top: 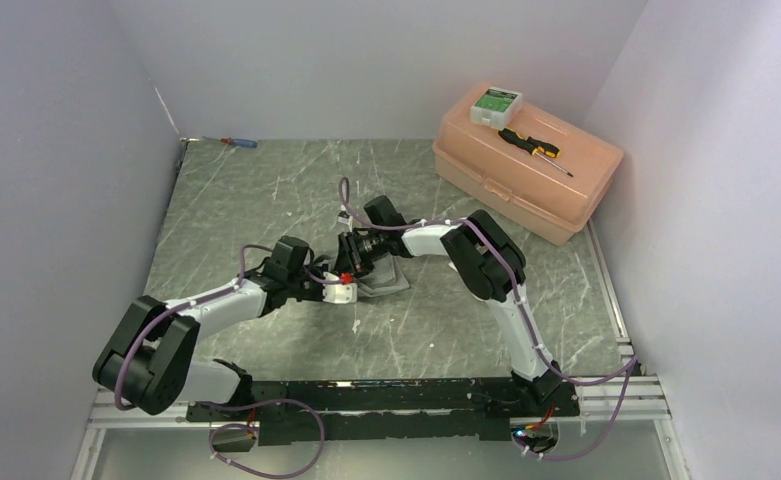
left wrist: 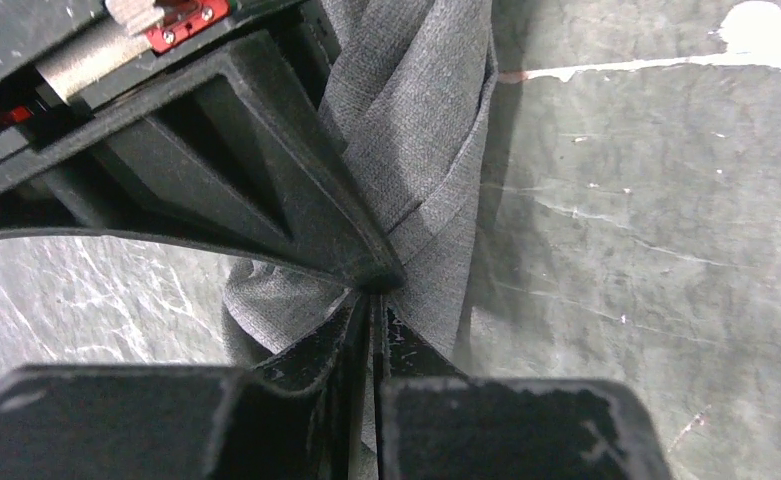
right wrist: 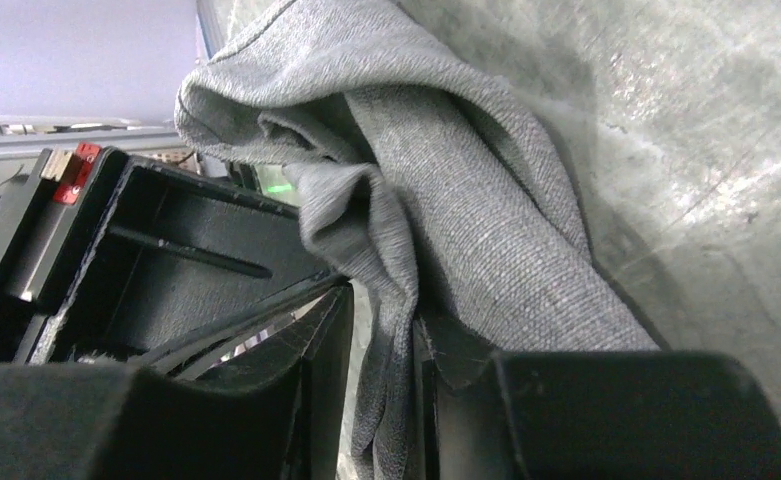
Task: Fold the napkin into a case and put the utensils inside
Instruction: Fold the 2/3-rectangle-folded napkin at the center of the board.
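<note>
The grey napkin (top: 390, 281) lies bunched at the middle of the table, between both grippers. In the left wrist view my left gripper (left wrist: 376, 300) is shut on a thin edge of the napkin (left wrist: 416, 130), and a black finger of the other gripper (left wrist: 246, 170) crosses just above it. My right gripper (right wrist: 381, 312) stands open. A fold of the napkin (right wrist: 466, 200) hangs between its jaws against the right one, with a bright gap on the left side. From above, the left gripper (top: 352, 292) and right gripper (top: 352, 260) almost touch. The utensils are out of view.
A pinkish plastic toolbox (top: 556, 195) stands at the back right, with a black-and-yellow screwdriver (top: 532, 147) and a small green-and-white box (top: 494, 105) on its lid. A red-and-blue screwdriver (top: 237, 142) lies at the far left corner. Walls close in three sides.
</note>
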`<state>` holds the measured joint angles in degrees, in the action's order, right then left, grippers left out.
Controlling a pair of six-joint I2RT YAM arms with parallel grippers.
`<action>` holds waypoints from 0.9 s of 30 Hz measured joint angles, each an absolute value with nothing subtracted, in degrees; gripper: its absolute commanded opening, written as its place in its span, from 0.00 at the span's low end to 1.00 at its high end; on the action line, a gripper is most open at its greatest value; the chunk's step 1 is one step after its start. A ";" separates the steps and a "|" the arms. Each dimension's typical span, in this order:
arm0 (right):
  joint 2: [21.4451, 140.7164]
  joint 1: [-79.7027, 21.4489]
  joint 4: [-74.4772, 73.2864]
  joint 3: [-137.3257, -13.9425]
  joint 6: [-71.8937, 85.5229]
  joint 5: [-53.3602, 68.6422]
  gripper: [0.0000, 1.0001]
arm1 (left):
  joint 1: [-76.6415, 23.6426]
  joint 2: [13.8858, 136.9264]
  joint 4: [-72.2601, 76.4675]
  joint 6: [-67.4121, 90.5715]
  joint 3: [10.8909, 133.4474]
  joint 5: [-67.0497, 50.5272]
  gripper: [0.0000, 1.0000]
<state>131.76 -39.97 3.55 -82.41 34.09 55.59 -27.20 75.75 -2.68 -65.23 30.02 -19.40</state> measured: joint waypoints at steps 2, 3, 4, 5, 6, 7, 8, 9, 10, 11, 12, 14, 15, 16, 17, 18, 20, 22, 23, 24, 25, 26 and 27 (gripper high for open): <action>130.96 -40.05 5.43 -80.86 34.09 55.35 0.35 | -27.20 76.64 -1.65 -64.38 30.02 -18.57 0.10; 130.52 -40.05 6.61 -80.01 34.11 55.37 0.36 | -27.20 76.93 -1.28 -63.70 30.02 -18.09 0.10; 130.10 -40.07 7.44 -79.26 34.09 55.33 0.36 | -27.20 77.21 -0.89 -62.94 30.02 -17.85 0.10; 129.78 -40.12 7.88 -78.81 34.09 55.29 0.36 | -27.20 77.38 -0.62 -62.13 30.04 -17.69 0.11; 129.51 -40.18 8.34 -78.41 34.06 55.09 0.35 | -27.20 77.56 -0.54 -61.08 30.24 -17.52 0.11; 129.36 -40.23 8.62 -78.22 33.93 54.89 0.35 | -27.18 77.71 -0.54 -60.14 30.41 -17.37 0.11; 129.27 -40.29 8.78 -78.06 33.82 54.72 0.35 | -27.11 77.84 -0.62 -58.83 30.72 -17.12 0.11; 129.25 -40.32 8.93 -78.00 33.76 54.63 0.34 | -27.03 77.97 -0.67 -57.65 31.03 -16.97 0.10; 129.23 -40.34 9.13 -77.89 33.61 54.54 0.33 | -26.87 78.13 -0.71 -56.64 31.35 -16.86 0.10; 129.19 -40.38 9.15 -77.80 33.45 54.46 0.33 | -26.72 78.28 -0.93 -55.77 31.66 -16.82 0.10; 129.10 -40.42 9.13 -77.76 33.19 54.24 0.33 | -26.55 78.48 -1.23 -54.70 31.99 -16.80 0.10; 128.86 -40.62 8.84 -77.73 32.42 53.58 0.32 | -26.20 78.65 -1.58 -53.06 32.29 -16.78 0.10; 128.70 -40.77 8.54 -77.73 32.05 53.12 0.31 | -25.96 78.65 -1.67 -52.21 32.34 -16.78 0.10; 128.53 -40.95 8.12 -77.73 31.59 52.60 0.30 | -25.80 78.65 -1.80 -51.31 32.42 -16.78 0.10; 128.35 -41.12 7.66 -77.80 31.14 52.05 0.28 | -25.69 78.67 -1.93 -50.68 32.51 -16.80 0.10; 128.25 -41.30 7.09 -77.97 30.72 51.53 0.27 | -25.63 78.67 -1.98 -49.82 32.60 -16.78 0.10; 128.14 -41.63 5.80 -78.48 29.82 50.39 0.22 | -25.52 78.78 -2.11 -47.99 32.84 -16.71 0.10; 128.01 -41.93 4.69 -78.87 29.06 49.28 0.16 | -25.41 79.02 -2.37 -46.24 33.15 -16.56 0.09; 127.83 -42.09 4.23 -78.89 28.77 48.64 0.12 | -25.34 79.11 -2.46 -45.54 33.28 -16.53 0.09; 127.52 -42.28 3.53 -78.89 28.36 47.48 0.08 | -25.26 79.15 -2.55 -44.86 33.39 -16.51 0.08; 127.35 -42.44 3.11 -78.89 28.03 46.76 0.03 | -25.15 79.24 -2.61 -43.99 33.54 -16.47 0.08; 127.11 -42.63 2.63 -78.91 27.73 45.84 0.00 | -25.02 79.31 -2.70 -43.31 33.67 -16.45 0.07; 126.80 -42.85 2.04 -78.91 27.38 44.82 0.00 | -24.88 79.35 -2.79 -42.44 33.80 -16.40 0.06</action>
